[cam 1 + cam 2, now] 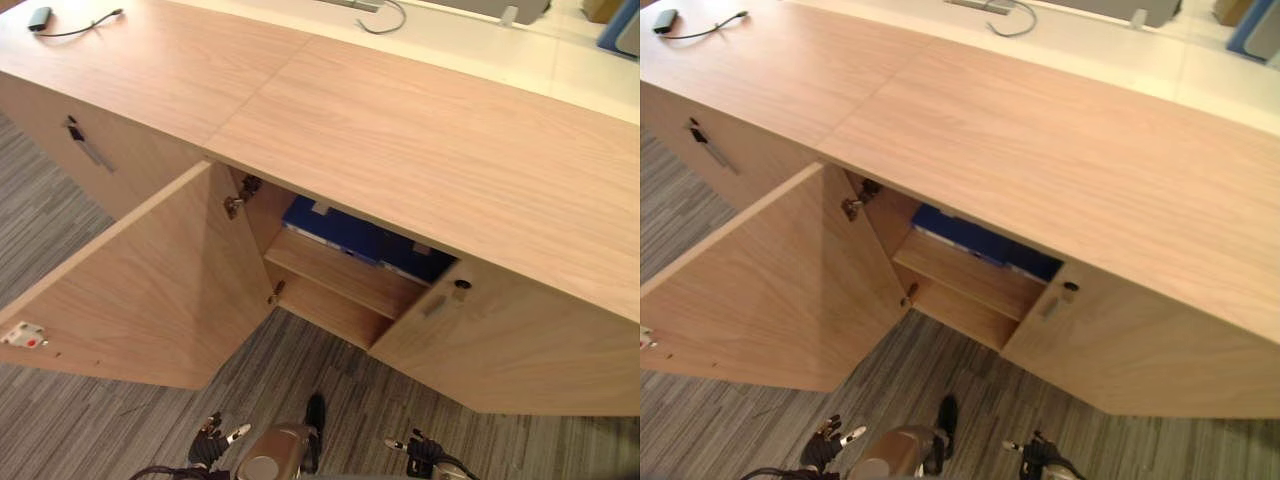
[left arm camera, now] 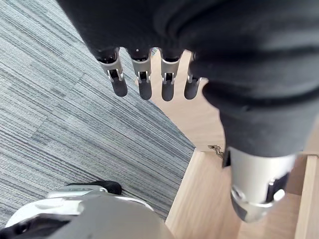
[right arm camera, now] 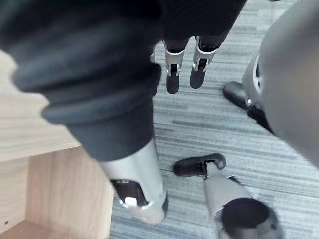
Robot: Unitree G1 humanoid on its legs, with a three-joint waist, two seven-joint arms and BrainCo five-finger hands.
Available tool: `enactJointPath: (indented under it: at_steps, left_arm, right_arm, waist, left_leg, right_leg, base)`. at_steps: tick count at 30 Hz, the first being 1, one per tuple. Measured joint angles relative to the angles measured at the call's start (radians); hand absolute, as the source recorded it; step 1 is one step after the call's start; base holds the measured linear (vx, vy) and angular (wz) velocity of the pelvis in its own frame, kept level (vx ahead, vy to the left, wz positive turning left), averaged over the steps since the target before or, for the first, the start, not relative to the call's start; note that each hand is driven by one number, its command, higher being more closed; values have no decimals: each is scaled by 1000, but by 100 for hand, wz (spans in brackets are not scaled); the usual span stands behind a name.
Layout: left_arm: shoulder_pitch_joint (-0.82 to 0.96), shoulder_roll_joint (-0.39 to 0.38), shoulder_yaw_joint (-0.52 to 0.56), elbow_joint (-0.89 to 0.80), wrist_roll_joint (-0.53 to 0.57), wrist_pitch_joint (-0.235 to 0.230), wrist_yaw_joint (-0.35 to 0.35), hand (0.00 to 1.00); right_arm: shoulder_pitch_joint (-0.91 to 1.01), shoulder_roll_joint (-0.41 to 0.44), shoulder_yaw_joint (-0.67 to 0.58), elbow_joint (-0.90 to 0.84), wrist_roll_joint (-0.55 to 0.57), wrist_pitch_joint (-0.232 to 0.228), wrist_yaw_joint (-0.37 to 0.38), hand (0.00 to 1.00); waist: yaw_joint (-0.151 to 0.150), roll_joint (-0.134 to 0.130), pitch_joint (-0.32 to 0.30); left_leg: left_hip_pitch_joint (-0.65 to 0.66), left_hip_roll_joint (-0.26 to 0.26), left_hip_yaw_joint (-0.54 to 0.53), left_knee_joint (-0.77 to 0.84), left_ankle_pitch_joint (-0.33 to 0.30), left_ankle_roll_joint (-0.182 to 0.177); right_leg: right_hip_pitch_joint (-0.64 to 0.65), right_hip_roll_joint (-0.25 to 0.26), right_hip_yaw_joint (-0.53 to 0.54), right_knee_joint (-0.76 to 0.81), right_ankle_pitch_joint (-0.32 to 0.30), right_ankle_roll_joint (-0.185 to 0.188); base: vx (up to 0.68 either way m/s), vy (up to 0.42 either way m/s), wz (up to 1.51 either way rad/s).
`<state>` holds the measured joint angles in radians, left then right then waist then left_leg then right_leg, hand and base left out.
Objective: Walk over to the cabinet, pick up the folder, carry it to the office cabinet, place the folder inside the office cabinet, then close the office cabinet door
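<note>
A blue folder [image 1: 350,235] lies flat on the upper shelf [image 1: 340,275] inside the light wood office cabinet [image 1: 400,130]. The cabinet's left door [image 1: 150,290] stands swung wide open toward me. The right door [image 1: 500,340], with a lock and small handle, is closed. My left hand [image 1: 215,432] hangs low over the carpet in front of the opening, its fingers [image 2: 144,82] straight and holding nothing. My right hand [image 1: 420,455] also hangs low, below the right door, with fingers [image 3: 184,69] straight and empty.
Left of the opening, another cabinet front carries a metal handle [image 1: 85,145]. A small grey device [image 1: 40,17] with a cable lies on the cabinet top at the far left. Grey striped carpet [image 1: 330,390] covers the floor.
</note>
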<state>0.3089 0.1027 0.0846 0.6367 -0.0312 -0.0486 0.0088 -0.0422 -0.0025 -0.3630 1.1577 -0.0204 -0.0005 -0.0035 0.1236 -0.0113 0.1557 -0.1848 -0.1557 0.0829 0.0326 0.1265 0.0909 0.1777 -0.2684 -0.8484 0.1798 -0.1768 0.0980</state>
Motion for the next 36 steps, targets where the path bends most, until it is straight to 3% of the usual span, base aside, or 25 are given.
enactJointPath:
  at_steps: [1, 2, 3, 7, 9, 11, 13, 14, 16, 18, 22, 23, 25, 30, 36]
  left_arm:
    - [-7, -2, 3, 25, 1, -3, 4, 0]
    - [-23, -6, 15, 53, 1, -3, 7, 0]
    - [-31, -9, 26, 69, 1, -3, 9, 0]
    - [-54, -24, 70, 131, 19, -14, 34, 0]
    - [-54, -32, 98, 162, 22, -25, 44, 0]
    - [-58, -27, 109, 192, 21, -36, 51, 0]
    - [-67, -24, 107, 228, 24, -44, 61, 0]
    - [-92, -17, 92, 275, 44, -46, 77, 0]
    - [-105, -6, 93, 304, 55, -51, 95, 0]
    - [-105, -3, 99, 307, 55, -56, 114, 0]
    - [-94, -5, 132, 310, 26, -62, 130, 0]
    - [-94, -3, 144, 318, 18, -63, 131, 0]
    - [-97, -8, 150, 336, 15, -65, 140, 0]
    - [-98, -6, 157, 359, 13, -67, 150, 0]
    - [-102, 1, 160, 391, 8, -62, 150, 0]
  right_arm:
    - [5, 9, -7, -27, 1, -1, -1, 0]
    - [9, 15, -8, -43, 1, -3, -1, 0]
    - [12, 20, -8, -48, 1, -3, -1, 0]
    - [53, 26, -7, -71, 1, -4, -8, 0]
    - [55, 27, -7, -71, 1, -4, -19, 0]
    - [54, 39, -7, -61, 0, -11, -24, 0]
    - [62, 34, -6, -62, 0, -21, -27, 0]
    - [67, 31, 3, -71, 1, -36, -27, 0]
    - [71, 35, 38, -84, 2, -42, -27, 0]
    - [70, 48, 37, -77, 6, -42, -27, 0]
    - [65, 61, 33, -36, 9, -43, -26, 0]
    - [64, 63, 29, -25, 8, -42, -26, 0]
    - [61, 61, -7, -21, 7, -42, -28, 0]
    - [58, 55, -19, 3, 35, -42, -42, 0]
    - [58, 41, -29, 16, 35, -41, -40, 0]
  waist:
    - [-3, 6, -3]
    - [-12, 8, -2]
    - [-16, 5, -1]
    - [-39, -7, -20]
    - [-37, -1, -33]
    - [-33, -12, -37]
    - [-47, -6, -50]
    - [-65, 4, -67]
    - [-66, -9, -68]
    - [-64, -22, -76]
    - [-53, -49, -106]
    - [-54, -58, -114]
    - [-52, -56, -122]
    - [-55, -57, -121]
    - [-65, -59, -112]
  left_leg:
    - [44, -7, -22, -93, 36, -7]
    - [59, -7, -31, -127, 33, 3]
    - [60, -6, -10, -127, 18, 12]
    - [59, 7, 141, -122, -57, -11]
    - [68, 5, 129, -126, -8, -3]
    - [85, -15, 91, -125, -1, 18]
    - [102, -23, 30, -110, 6, 34]
    - [101, -20, -30, -71, -10, 49]
    - [104, -16, -69, -33, -26, 35]
    - [118, -16, -110, -34, -26, 32]
    - [137, -16, -170, -89, -10, -3]
    - [137, -18, -189, -113, 2, -16]
    - [133, -5, -208, -120, 21, -40]
    - [137, 32, -240, -120, 36, -56]
    - [141, 40, -266, -120, 35, -67]
  right_leg:
    - [4, 2, 0, -1, -1, 1]
    - [10, 5, -3, -2, -3, 4]
    - [16, 7, -10, -8, -3, 4]
    - [53, 35, -45, -100, -2, 4]
    - [62, 24, -53, -58, -5, 7]
    - [78, -2, -84, 2, -12, 12]
    - [63, -61, -67, 180, -15, 2]
    - [-6, -101, 96, 344, -48, -52]
    - [-62, -73, 311, 370, -72, -25]
    - [-74, -66, 368, 298, -80, -1]
    - [-76, -30, 349, 117, -73, -1]
    - [-75, -8, 337, 64, -43, -5]
    - [-64, 11, 320, 29, -25, 24]
    - [-36, 65, 285, -18, -27, 20]
    - [-8, 88, 254, -50, -30, 14]
  base:
    - [18, 1, 31]
    - [-5, 2, 30]
    - [-33, -4, 37]
    - [-18, -12, 45]
    - [14, -38, 36]
    - [65, -28, 42]
    - [105, 15, 85]
    - [70, 47, 98]
    - [65, 38, 93]
    - [27, -27, 75]
    - [-53, -186, 51]
    - [-30, -196, 37]
    - [-11, -211, 40]
    - [-11, -191, 16]
    - [21, -115, 14]
